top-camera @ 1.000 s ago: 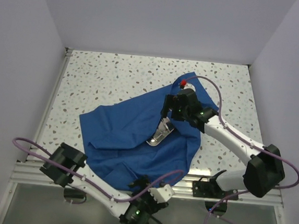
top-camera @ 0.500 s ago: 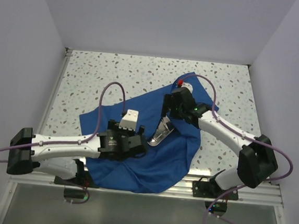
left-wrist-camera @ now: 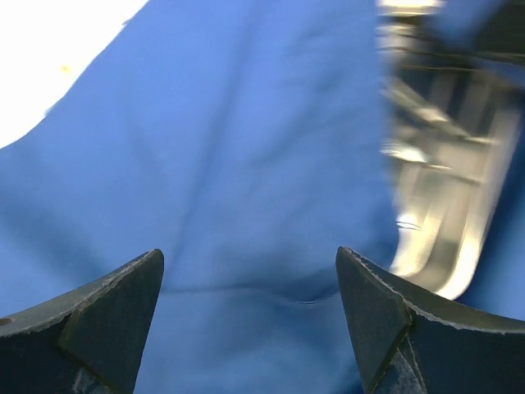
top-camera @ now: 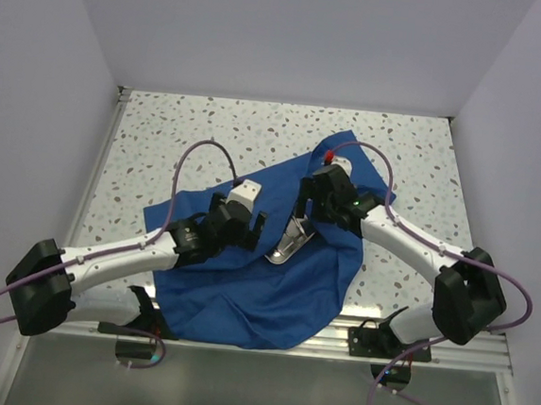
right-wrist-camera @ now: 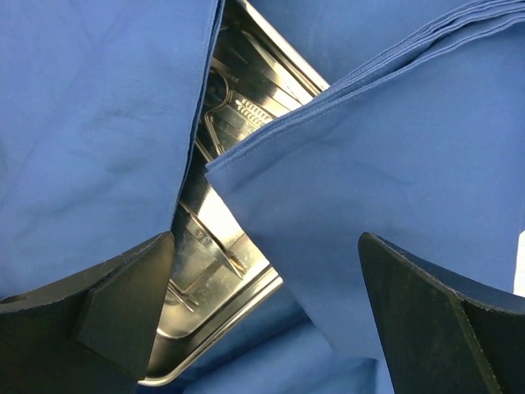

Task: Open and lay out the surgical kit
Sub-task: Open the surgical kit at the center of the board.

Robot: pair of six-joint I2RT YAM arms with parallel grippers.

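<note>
A royal-blue cloth wrap [top-camera: 237,256] lies crumpled over the middle of the table and covers most of a shiny steel tray [top-camera: 289,242]. Silver instruments [right-wrist-camera: 225,107] lie in the tray's uncovered strip. My left gripper [top-camera: 236,220] is open, just left of the tray above the cloth [left-wrist-camera: 246,164]; the blurred tray [left-wrist-camera: 443,189] shows at the right of its wrist view. My right gripper [top-camera: 306,202] is open over the tray's far end, with a folded cloth edge [right-wrist-camera: 344,90] and the tray [right-wrist-camera: 205,328] between its fingers [right-wrist-camera: 107,312].
The speckled tabletop [top-camera: 181,138] is bare at the back left. White walls enclose three sides. A metal rail [top-camera: 447,346] runs along the near edge by the arm bases. A red-tipped part [top-camera: 328,156] sits on the right arm's wrist.
My left arm swung up from the near edge onto the cloth and has moved on toward the tray. My right gripper has barely shifted over the tray's far end.
</note>
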